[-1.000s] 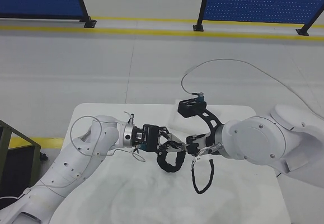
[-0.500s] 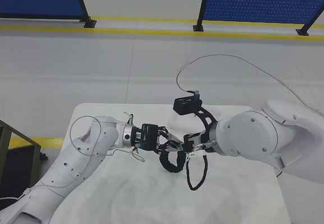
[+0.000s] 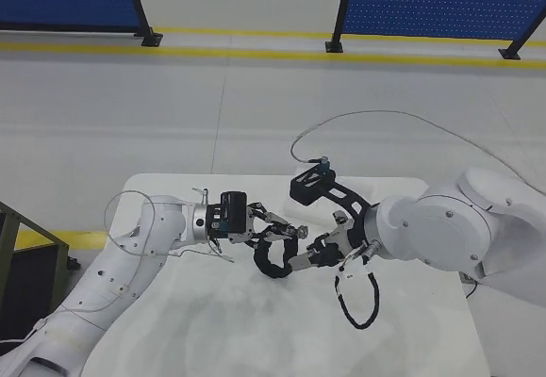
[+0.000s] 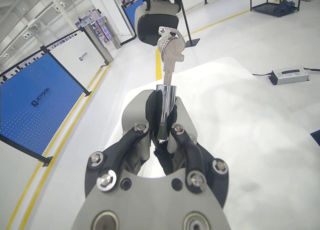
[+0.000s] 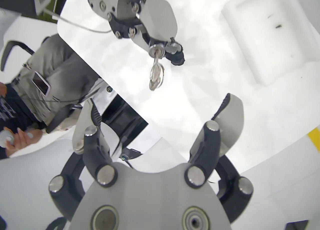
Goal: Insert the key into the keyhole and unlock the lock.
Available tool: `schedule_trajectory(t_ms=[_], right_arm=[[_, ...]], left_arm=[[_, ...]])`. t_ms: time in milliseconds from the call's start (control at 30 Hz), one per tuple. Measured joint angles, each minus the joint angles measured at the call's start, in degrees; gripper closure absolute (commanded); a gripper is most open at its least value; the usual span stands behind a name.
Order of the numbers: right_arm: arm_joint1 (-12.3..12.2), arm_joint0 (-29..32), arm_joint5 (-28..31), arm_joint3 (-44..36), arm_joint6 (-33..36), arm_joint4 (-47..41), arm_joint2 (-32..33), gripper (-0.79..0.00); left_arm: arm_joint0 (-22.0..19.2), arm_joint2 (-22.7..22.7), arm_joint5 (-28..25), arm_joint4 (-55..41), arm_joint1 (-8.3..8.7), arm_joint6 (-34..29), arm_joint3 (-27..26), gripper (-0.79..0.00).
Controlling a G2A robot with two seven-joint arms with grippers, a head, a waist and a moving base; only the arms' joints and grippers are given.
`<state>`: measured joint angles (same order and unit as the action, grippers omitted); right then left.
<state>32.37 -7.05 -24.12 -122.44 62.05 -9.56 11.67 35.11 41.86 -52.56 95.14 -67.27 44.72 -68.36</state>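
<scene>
Here, above the white worktop [image 3: 206, 320], our left jaws pinch the chrome barrel of the black cable lock [image 4: 167, 105]. The key [image 4: 172, 49] sits in the keyhole [image 5: 156, 51], sticking straight out beyond those jaws. Our right jaws stand spread, facing the key, near it but not touching.

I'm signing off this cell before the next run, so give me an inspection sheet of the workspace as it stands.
Surface: white table.
Job's things: key seated in the keyhole of the lock, head and ring sticking out.
Clutter: white foam tray on the table.
Claws: left claw shut on the lock; right claw open, apart from the key.
Cables: grey cable arcs above the right arm; thin wire loops beside the left arm.
Surroundings: blue barriers and a yellow floor line.
</scene>
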Motion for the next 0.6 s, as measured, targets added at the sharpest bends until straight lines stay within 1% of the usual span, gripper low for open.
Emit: schedule_trajectory(t_ms=[67,167,333,433,467,600], right_arm=[[-0.97,1.05,4.26,-0.61,0.3,3.48,0.09,-0.785],[-2.35,2.89,9.36,-1.36,-1.56,6.75,0.63,-0.785],[-4.81,6.2,15.89,-0.57,-3.88,7.89,2.14,-0.785],[-6.29,7.71,20.52,-0.08,-5.25,7.43,3.53,-0.785],[-6.46,7.85,21.32,-0.02,-5.37,7.35,3.7,-0.785],[-6.44,7.82,20.88,-0.02,-5.34,7.34,3.68,-0.785]], left_arm=[[0.35,0.7,-0.73,-1.01,0.2,-0.33,0.33,0.0],[0.82,1.67,-2.2,-2.31,0.52,-0.93,0.38,0.0],[1.59,2.97,-5.32,-4.78,0.97,-2.14,-0.17,0.0],[1.93,2.53,-5.48,-6.34,1.11,-2.19,-0.98,0.0],[1.88,2.1,-5.46,-6.81,1.13,-2.05,-1.27,0.0],[0.57,0.26,-5.44,-7.53,1.36,-2.12,-1.74,0.0]])
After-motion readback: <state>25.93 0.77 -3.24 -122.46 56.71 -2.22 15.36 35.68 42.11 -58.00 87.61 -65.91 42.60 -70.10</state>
